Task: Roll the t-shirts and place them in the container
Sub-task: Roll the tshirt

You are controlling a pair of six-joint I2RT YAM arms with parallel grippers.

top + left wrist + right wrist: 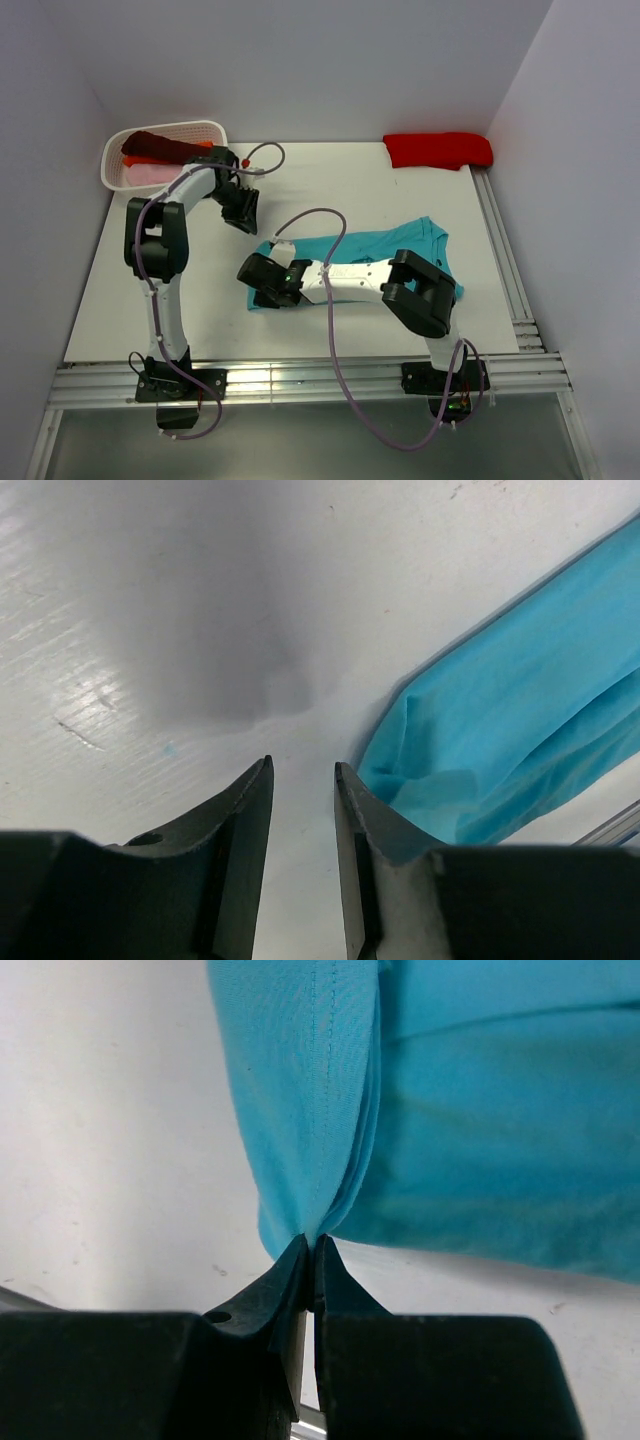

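On the white bench (350, 190), a teal cloth t-shirt (385, 246) is pinched by the right jaws; left jaws are held ajar, empty.

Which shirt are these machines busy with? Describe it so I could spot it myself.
On the white table, look at the middle. A teal t-shirt lies folded long, its edge pinched by the right end effector. Only it is teal: the red shirt sits at the far right corner, others in a basket.
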